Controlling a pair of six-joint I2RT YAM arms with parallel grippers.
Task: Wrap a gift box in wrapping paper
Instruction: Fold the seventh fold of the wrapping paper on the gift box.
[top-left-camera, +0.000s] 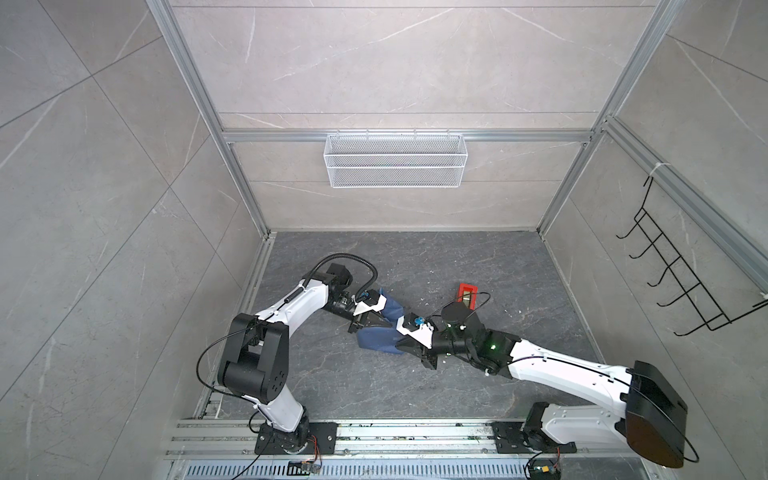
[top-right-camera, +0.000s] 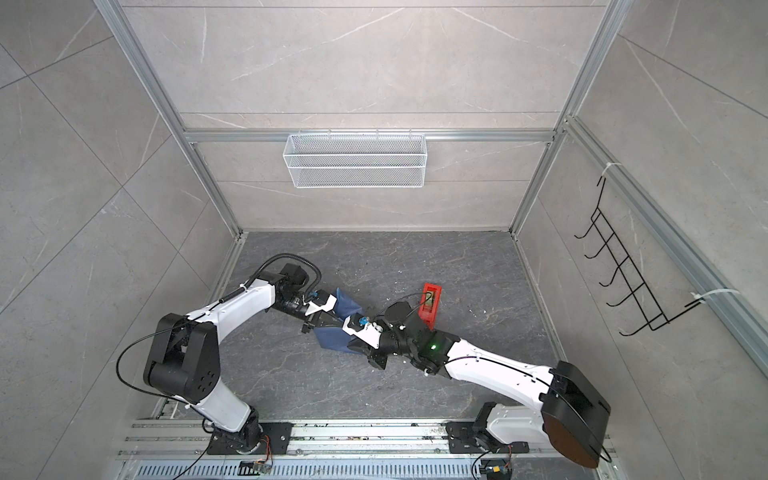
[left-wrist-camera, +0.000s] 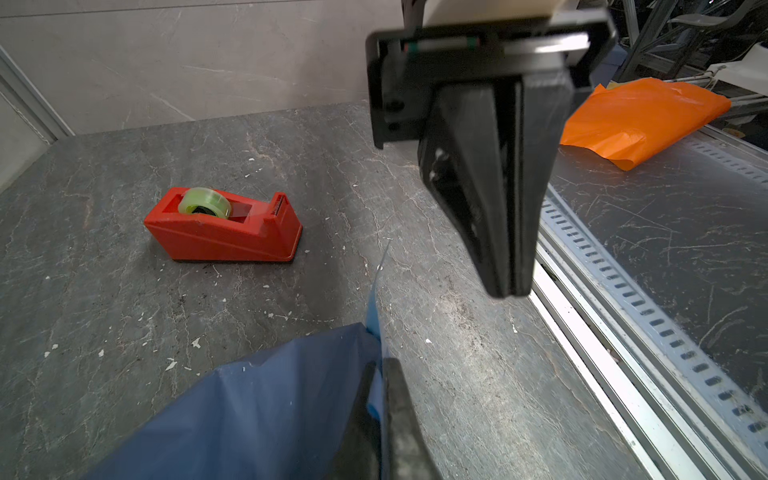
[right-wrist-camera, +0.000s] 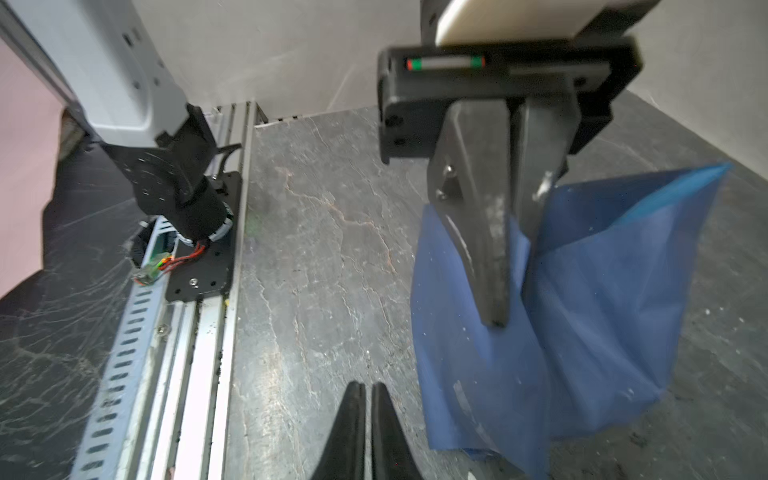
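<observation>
The wrapping paper (top-left-camera: 376, 338) (top-right-camera: 332, 338) is a creased blue sheet, bunched up at mid table between the two arms. My left gripper (left-wrist-camera: 379, 363) is shut on an edge of it, and light blue paper shows between the fingers. In the right wrist view the paper (right-wrist-camera: 602, 291) hangs from the left gripper (right-wrist-camera: 509, 299). My right gripper (right-wrist-camera: 368, 386) sits just beside the paper, its jaws parted by a narrow slit with nothing between them. In the left wrist view the right gripper (left-wrist-camera: 509, 291) hovers over the table near the front rail. The gift box is hidden.
A red tape dispenser (top-left-camera: 466, 296) (left-wrist-camera: 224, 228) stands behind the right wrist. A white wire basket (top-left-camera: 395, 160) hangs on the back wall and a black hook rack (top-left-camera: 681, 282) on the right wall. Metal rails (top-left-camera: 374, 436) run along the front. An orange bag (left-wrist-camera: 640, 116) lies beyond them.
</observation>
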